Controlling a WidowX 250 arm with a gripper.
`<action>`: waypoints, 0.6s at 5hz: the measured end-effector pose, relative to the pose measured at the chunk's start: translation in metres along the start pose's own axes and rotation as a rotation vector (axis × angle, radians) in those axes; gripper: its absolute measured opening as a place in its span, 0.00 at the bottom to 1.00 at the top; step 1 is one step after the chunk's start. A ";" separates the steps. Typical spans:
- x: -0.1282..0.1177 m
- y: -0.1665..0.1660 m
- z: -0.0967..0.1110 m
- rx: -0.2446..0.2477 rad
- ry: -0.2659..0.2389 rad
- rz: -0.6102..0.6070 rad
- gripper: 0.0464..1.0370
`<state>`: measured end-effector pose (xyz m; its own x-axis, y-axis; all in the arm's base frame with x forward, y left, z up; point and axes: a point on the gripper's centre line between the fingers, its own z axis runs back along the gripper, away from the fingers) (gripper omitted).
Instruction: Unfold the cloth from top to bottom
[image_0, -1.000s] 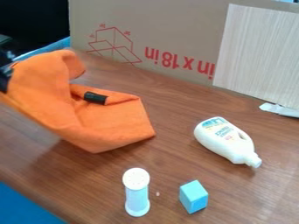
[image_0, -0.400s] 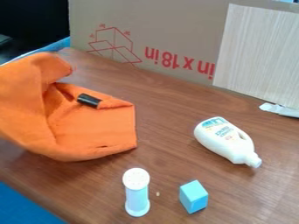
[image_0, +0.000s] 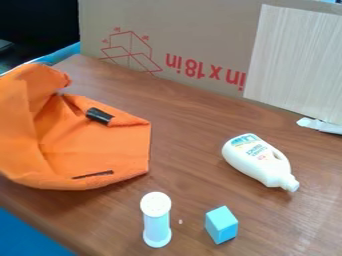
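Note:
The orange cloth (image_0: 93, 145) lies over the left side of the table, its left part raised and running out past the left edge of the view. Its right part rests on the wood, with folds near the middle. A black cylindrical piece (image_0: 99, 115) sits on the cloth near its upper fold. Close to the cloth's lower edge, a thin dark strip (image_0: 93, 174) shows.
A white bottle (image_0: 259, 161) lies on the wooden table (image_0: 194, 125) at right. Near the front stand a white-topped shaker (image_0: 156, 220) and a light blue block (image_0: 221, 225). A cardboard box panel (image_0: 194, 30) rises along the back, beside a pale board (image_0: 297, 60).
The cloth has shifted left, its raised part now further past the view's edge. The dark gripper part at the far left has left the view. A dark strip has appeared near the cloth's lower edge.

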<state>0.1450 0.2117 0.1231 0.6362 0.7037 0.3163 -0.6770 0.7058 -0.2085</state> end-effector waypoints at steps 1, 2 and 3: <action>-0.014 0.006 -0.003 0.031 0.030 0.004 0.01; -0.024 0.009 -0.005 0.059 0.049 0.016 0.01; -0.030 0.009 -0.006 0.067 0.072 0.005 0.03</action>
<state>0.1216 0.1973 0.1065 0.6560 0.7131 0.2472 -0.7020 0.6968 -0.1471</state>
